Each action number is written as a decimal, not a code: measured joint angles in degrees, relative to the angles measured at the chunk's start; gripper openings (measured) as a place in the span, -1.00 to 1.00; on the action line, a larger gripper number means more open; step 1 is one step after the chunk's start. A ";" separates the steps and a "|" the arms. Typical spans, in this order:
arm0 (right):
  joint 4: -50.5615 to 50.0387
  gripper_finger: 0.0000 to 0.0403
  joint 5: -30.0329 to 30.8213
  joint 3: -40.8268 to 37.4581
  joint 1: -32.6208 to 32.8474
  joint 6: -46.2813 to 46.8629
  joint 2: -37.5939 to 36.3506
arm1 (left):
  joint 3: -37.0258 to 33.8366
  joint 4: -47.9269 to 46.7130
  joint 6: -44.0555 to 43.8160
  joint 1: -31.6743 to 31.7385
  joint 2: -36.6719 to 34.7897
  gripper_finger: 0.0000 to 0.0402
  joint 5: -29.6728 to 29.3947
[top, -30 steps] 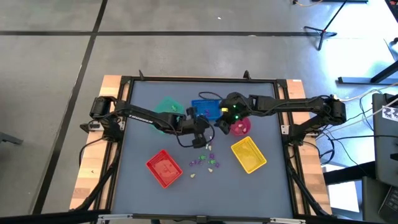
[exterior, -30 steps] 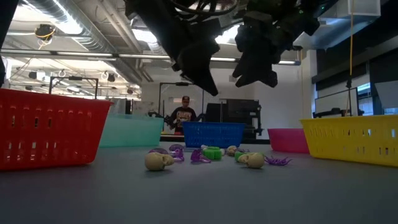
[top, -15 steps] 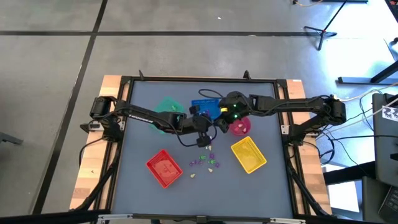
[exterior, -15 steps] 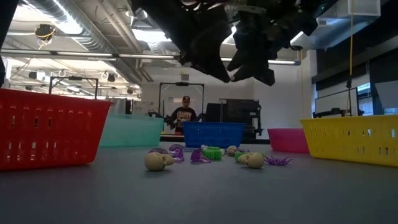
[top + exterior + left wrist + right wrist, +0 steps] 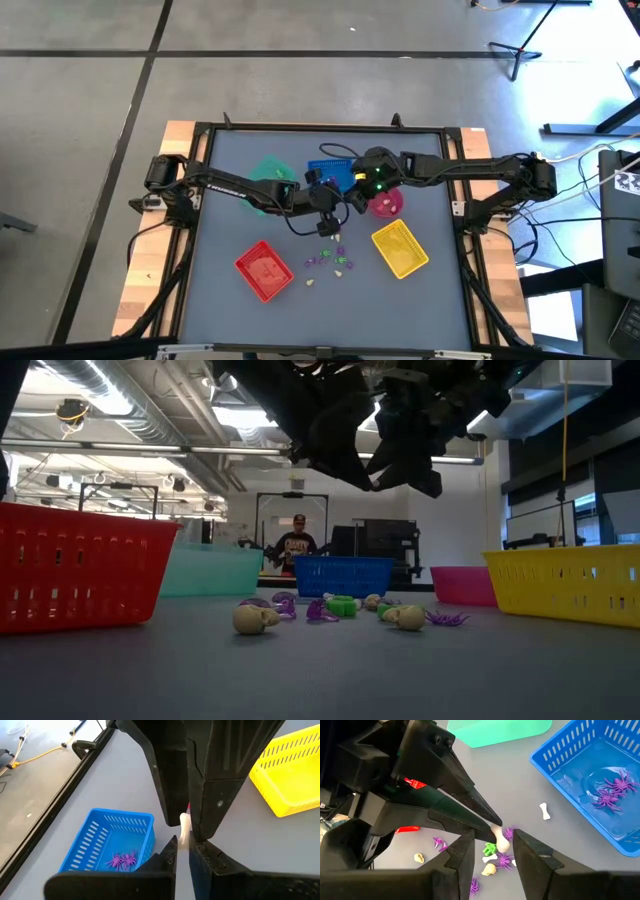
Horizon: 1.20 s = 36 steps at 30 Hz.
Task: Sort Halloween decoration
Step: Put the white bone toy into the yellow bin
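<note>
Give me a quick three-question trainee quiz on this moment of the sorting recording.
1. True or false: the left gripper is shut on a white bone, held up off the table.
2. What lies in the blue tray? A: green skulls. B: purple spiders. C: nothing.
3. Fill in: the right gripper, close up to the left one, has its fingers ____ (open or shut).

Key: 1 true. 2 B. 3 open.
</note>
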 joint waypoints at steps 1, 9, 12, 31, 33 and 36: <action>-0.01 -0.35 0.00 0.00 0.00 0.00 0.00 | 0.00 0.00 0.00 0.00 0.00 -0.92 0.00; -0.04 -0.35 0.00 0.00 0.00 -0.01 0.00 | 0.00 0.02 0.00 0.00 0.00 -0.92 0.00; -0.04 -0.35 0.00 0.00 0.00 -0.02 0.00 | 0.00 0.02 0.00 0.00 0.00 -0.92 0.00; -0.11 -0.81 0.02 0.00 0.00 -0.48 0.00 | -0.02 0.11 -0.01 -0.04 0.00 -0.92 0.04; -0.09 -0.90 0.02 0.00 0.00 -0.48 0.00 | -0.02 0.07 0.00 -0.02 0.00 -0.92 0.04; 0.07 -0.96 0.02 0.00 0.00 -0.50 0.00 | -0.02 -0.04 0.00 -0.02 0.00 -0.92 0.04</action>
